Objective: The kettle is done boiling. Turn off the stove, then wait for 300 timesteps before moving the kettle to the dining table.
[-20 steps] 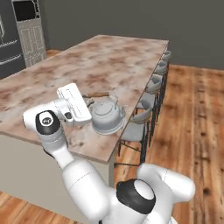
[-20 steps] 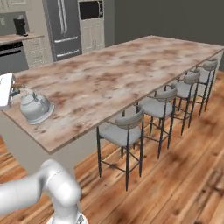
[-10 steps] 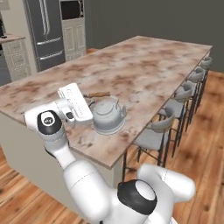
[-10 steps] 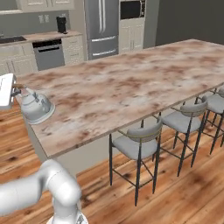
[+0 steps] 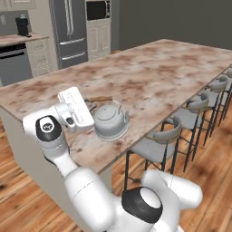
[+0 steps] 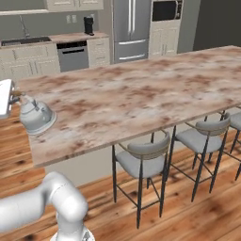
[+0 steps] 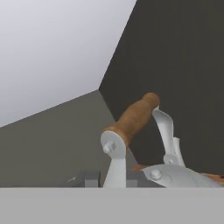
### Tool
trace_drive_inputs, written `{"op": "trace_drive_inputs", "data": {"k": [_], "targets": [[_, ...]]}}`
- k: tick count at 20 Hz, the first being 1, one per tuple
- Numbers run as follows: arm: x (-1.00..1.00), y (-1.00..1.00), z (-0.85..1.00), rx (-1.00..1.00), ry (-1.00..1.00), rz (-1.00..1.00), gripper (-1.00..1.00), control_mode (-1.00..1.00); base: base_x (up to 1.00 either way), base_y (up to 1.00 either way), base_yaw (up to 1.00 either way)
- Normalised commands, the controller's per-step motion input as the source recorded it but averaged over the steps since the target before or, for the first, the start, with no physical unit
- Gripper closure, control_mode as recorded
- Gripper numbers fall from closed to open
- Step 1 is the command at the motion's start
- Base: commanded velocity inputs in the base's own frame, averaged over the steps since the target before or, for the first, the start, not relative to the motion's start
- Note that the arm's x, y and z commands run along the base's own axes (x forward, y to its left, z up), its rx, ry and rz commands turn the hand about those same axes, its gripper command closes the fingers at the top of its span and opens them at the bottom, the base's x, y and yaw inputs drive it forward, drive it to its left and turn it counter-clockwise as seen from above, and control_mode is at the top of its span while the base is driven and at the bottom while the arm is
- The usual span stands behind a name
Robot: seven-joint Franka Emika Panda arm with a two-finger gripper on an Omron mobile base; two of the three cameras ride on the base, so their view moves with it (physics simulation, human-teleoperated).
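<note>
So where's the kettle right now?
The kettle sits low over the near end of the dining table, held by its handle in the claw; in the right base view it's at far left.

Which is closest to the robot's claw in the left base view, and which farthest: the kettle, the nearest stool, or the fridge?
1. Kettle: right beside the claw, on the near end of the table.
2. Nearest stool: tucked under the table edge, to the right of the kettle.
3. Fridge: against the back wall, across the table.
</note>
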Motion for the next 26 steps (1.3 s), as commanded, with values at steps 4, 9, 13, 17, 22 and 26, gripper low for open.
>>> {"op": "trace_drive_inputs", "data": {"k": [4,9,13,17,22,26], "targets": [[0.00,0.00,0.00,0.00,0.00,0.00,1.00,1.00,0.11,0.00,0.01],[0.00,0.00,0.00,0.00,0.00,0.00,1.00,1.00,0.17,0.00,0.00],[0.34,0.00,-0.03,0.01,0.00,0.04,1.00,-1.00,0.09,0.00,0.00],[0.47,0.00,-0.10,0.05,0.01,0.04,1.00,-1.00,0.00,0.00,0.00],[0.49,0.00,-0.14,0.06,0.02,0.04,1.00,-1.00,0.00,0.00,0.00],[0.37,0.00,-0.23,0.07,0.00,0.04,1.00,-1.00,0.00,0.00,0.00]]}}
